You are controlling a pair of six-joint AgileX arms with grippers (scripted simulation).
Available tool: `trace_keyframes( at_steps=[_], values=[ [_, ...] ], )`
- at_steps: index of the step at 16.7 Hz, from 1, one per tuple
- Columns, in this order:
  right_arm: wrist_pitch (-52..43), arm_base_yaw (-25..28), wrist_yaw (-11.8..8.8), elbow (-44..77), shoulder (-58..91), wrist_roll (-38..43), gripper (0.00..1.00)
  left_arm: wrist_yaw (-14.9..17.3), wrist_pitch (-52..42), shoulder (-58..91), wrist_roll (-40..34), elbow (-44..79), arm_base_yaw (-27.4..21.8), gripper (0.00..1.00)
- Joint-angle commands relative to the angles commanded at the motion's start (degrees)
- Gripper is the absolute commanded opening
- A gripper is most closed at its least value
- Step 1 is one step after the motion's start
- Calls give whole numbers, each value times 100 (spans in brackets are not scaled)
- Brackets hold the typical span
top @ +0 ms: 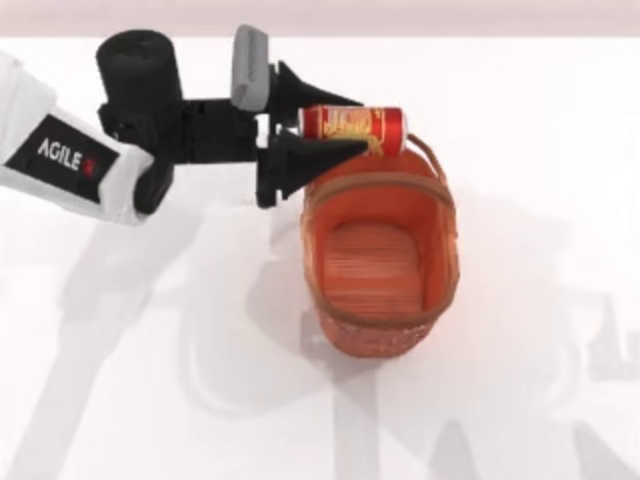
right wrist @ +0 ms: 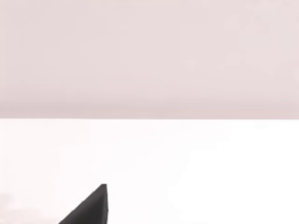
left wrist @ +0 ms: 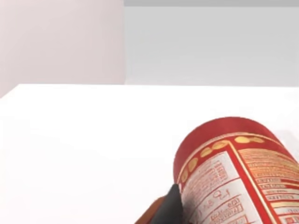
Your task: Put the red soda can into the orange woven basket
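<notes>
The red soda can [top: 352,124] lies on its side in the air, held between the black fingers of my left gripper [top: 343,126], which is shut on it. It hangs over the far end of the orange woven basket [top: 449,262], beside the arched brown handle [top: 426,153]. The basket stands at the table's middle, and its slatted bottom is bare. In the left wrist view the can [left wrist: 238,172] fills the lower corner, one fingertip [left wrist: 170,207] presses its label, and a bit of the basket's rim [left wrist: 148,213] shows below. My right gripper [right wrist: 96,210] is out of the top view.
The white table [top: 150,380] spreads all round the basket. A pale wall [top: 400,15] runs along the far edge. My left arm [top: 70,160] reaches in from the far left. The right wrist view shows only table, wall and the black tip of my right gripper's finger.
</notes>
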Motion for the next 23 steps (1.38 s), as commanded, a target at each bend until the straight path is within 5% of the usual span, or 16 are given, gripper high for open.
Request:
trace_keyframes(
  at_steps=[6, 17, 23],
  values=[
    [0, 0, 0, 0, 0, 0, 100, 0, 0, 0, 0, 0, 0, 100],
    [-158, 66, -6, 164, 169, -96, 100, -98, -35, -141, -6, -25, 12, 100],
    [-1692, 658, 4, 2043, 2103, -1028, 100, -1130, -595, -1782, -155, -574, 363, 100]
  ],
)
